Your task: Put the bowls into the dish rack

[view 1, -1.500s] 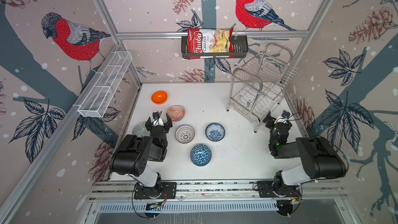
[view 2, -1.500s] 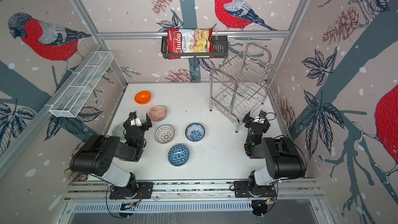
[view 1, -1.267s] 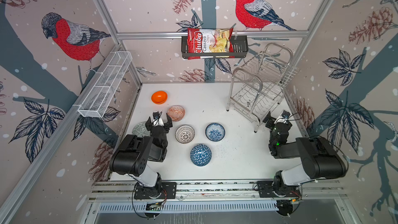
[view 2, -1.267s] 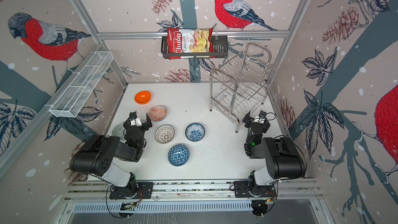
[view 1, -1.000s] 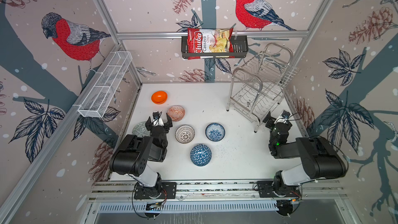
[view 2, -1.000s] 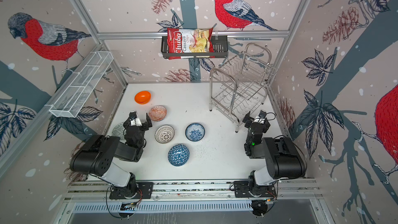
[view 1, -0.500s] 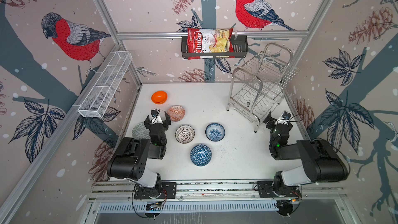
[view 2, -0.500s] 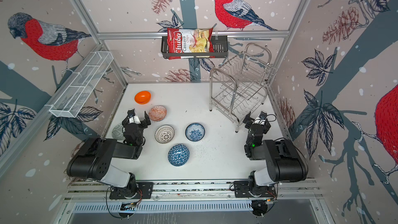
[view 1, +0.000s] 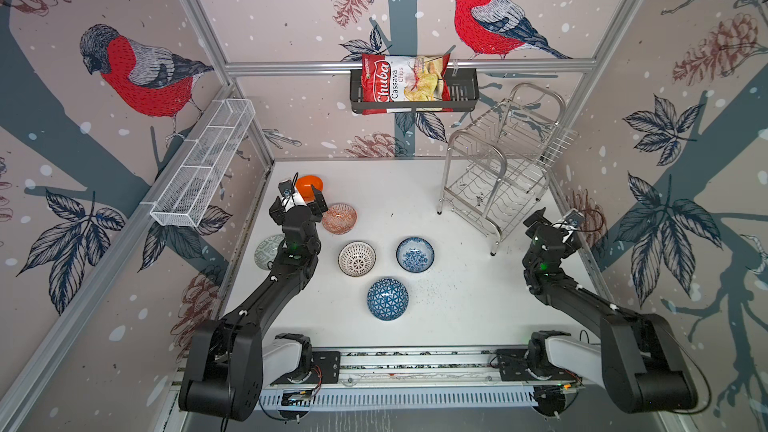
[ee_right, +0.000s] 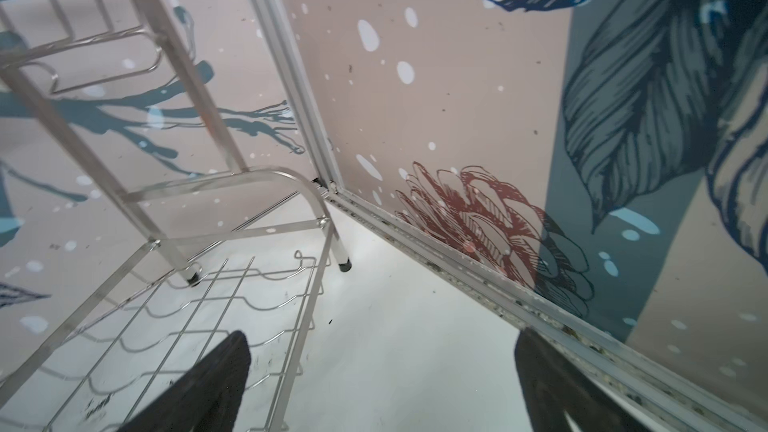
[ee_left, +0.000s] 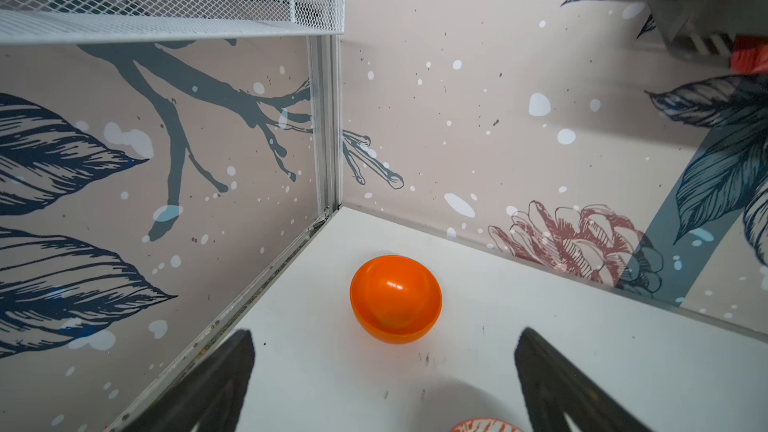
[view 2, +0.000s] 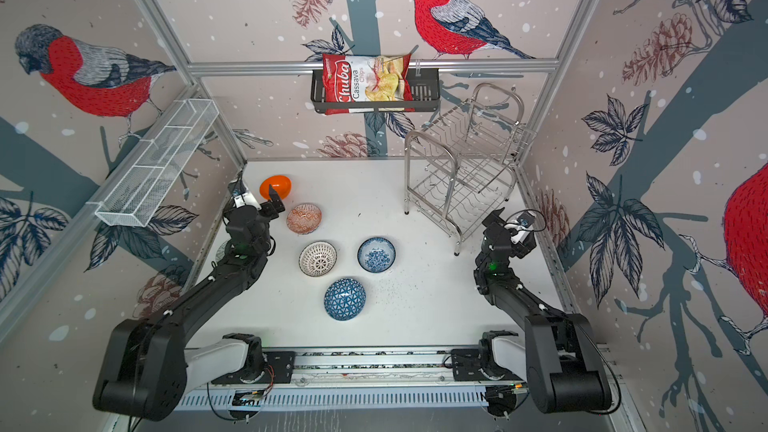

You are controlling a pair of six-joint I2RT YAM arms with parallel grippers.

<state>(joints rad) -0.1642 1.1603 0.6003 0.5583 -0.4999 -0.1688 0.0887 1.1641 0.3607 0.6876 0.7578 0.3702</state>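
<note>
Left pincer (view 1: 301,194) agape | glossy round orange bowl (ee_left: 395,299) | steel-wire rack (view 1: 500,172)

Bare bench (view 1: 457,284) runs clear from the 6 bowls (view 1: 414,254) to the dish rack (view 1: 494,197), whose tubular end frames flank its tiers.

All six bowls lie between the left wall and the middle of your table (view 1: 457,309). The farthest bowl (view 1: 311,184) sits near the far-left corner, the second bowl (view 1: 339,219) just near and right of it. The leftmost bowl (view 1: 264,252) lies by the left wall; to its right come the middle bowl (view 1: 356,258), then the rightmost bowl (view 1: 414,254). The nearest bowl (view 1: 387,299) lies on the near side of those two. The dish rack (view 1: 500,178) stands far right, well apart from them. The mesh basket (view 1: 203,168) hangs on the left wall; the shelf (view 1: 462,94) on the far wall holds the chips bag (view 1: 403,83).
</note>
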